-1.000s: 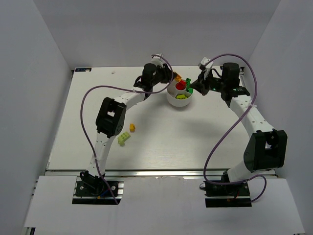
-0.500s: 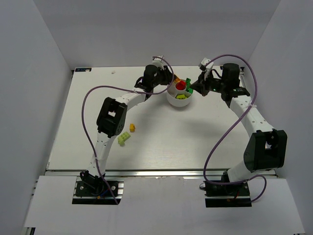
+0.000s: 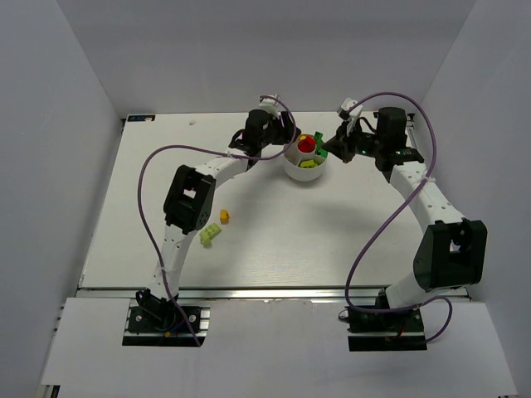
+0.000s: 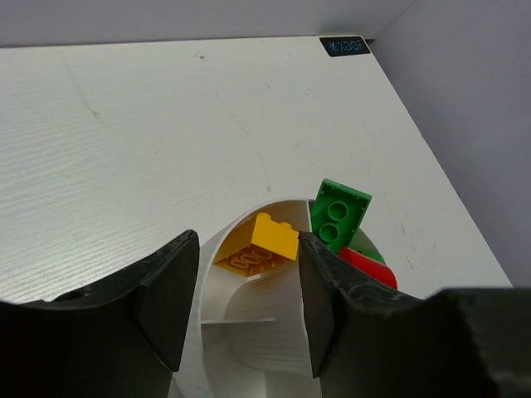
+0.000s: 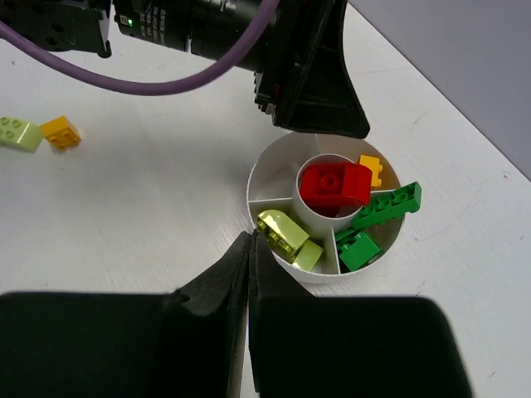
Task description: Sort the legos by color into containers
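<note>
Left fingers (image 4: pixel 170 290) are spread apart right over the dish (image 5: pixel 251 189). The orange brick (image 4: pixel 264 242) lies in its wedge between them and looks free of both, so we'd call this the drop-off for that piece. Right fingers (image 5: pixel 220 286) are pressed together on nothing, just beside the dish rim at about 7 o'clock in their own view.

In that view the red brick (image 5: pixel 333 184) fills the centre cup, with orange at 1 o'clock, greens (image 5: pixel 386 206) from 3 to 5 and limes (image 5: pixel 286 232) at 7. It's all glossy hard plastic with round studs, and the dish is smooth, thin-walled white.

Next, we reckon: lift clear and go for the two strays on the table (image 3: pixel 274 249), at 7 o'clock from the dish seen from above. There's a small orange cube (image 3: pixel 224 215) and a lime block (image 3: pixel 209 235), near each other, so it calls for a tidy pinch on one only.
</note>
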Motion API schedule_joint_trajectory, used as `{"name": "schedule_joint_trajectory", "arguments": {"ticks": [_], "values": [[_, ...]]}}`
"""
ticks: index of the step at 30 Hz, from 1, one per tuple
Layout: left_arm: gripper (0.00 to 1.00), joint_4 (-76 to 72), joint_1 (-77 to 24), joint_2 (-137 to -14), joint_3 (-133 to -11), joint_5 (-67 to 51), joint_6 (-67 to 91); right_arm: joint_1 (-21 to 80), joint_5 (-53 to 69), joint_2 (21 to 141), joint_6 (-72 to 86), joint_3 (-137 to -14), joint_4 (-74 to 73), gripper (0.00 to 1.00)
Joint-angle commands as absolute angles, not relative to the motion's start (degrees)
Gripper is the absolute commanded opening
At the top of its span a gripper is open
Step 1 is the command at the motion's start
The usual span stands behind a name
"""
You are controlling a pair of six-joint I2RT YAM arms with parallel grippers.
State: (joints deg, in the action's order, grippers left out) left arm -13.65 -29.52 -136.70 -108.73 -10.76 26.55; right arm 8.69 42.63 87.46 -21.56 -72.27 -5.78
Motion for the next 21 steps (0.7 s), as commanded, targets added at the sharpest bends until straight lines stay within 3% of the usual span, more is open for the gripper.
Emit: {"name": "schedule_joint_trajectory", "arguments": {"ticks": [1,2,5,6,9,11,13,14,16,17,19,20,21], "values": [[0.60,-13.71,-29.88,-125.88,-109.78,-8.27,25.40,8.44,44.21,86.13,-21.97,-72.25,-4.13,0.03],[0.58,-13.19,-29.88,-124.38,-108.99,-6.00,24.97,8.44,44.64,86.13,-22.23,-72.42,-4.39,0.32],[0.37,-11.87,-29.18,-116.67,-103.29,-2.30,24.26,8.44,47.79,85.96,-25.12,-71.99,-5.62,0.84],[0.23,-11.26,-28.92,-114.46,-99.18,-0.81,24.17,8.44,49.20,85.96,-26.35,-71.20,-5.89,0.89],[0.07,-7.40,-27.16,-104.88,-91.96,3.06,26.09,8.52,57.11,86.13,-32.68,-69.00,-7.64,0.89],[0.07,-2.67,-25.15,-99.96,-83.79,4.56,28.11,8.79,63.07,87.00,-41.25,-68.99,-13.93,0.89],[0.19,1.12,-23.30,-92.75,-78.08,4.39,32.33,10.10,63.81,87.89,-46.56,-70.66,-19.75,0.90],[0.44,6.80,-21.55,-90.64,-73.52,4.39,33.56,10.54,63.20,89.02,-48.58,-71.27,-22.47,0.89],[0.58,12.80,-20.48,-85.45,-69.98,5.61,35.15,12.03,62.06,90.00,-50.80,-72.50,-26.80,0.83],[0.70,18.40,-20.22,-83.95,-66.92,6.41,35.24,12.48,60.66,91.13,-50.45,-72.86,-27.42,0.72],[0.73,23.00,-20.21,-80.44,-64.44,7.72,35.07,14.40,58.63,92.37,-47.39,-74.35,-29.00,0.56],[0.74,27.38,-20.21,-79.72,-62.68,8.08,34.98,15.11,56.80,93.50,-45.89,-74.79,-29.18,0.36],[0.75,29.42,-20.21,-79.19,-62.06,8.52,34.63,15.81,56.08,93.95,-44.31,-75.06,-29.27,0.28]]}}
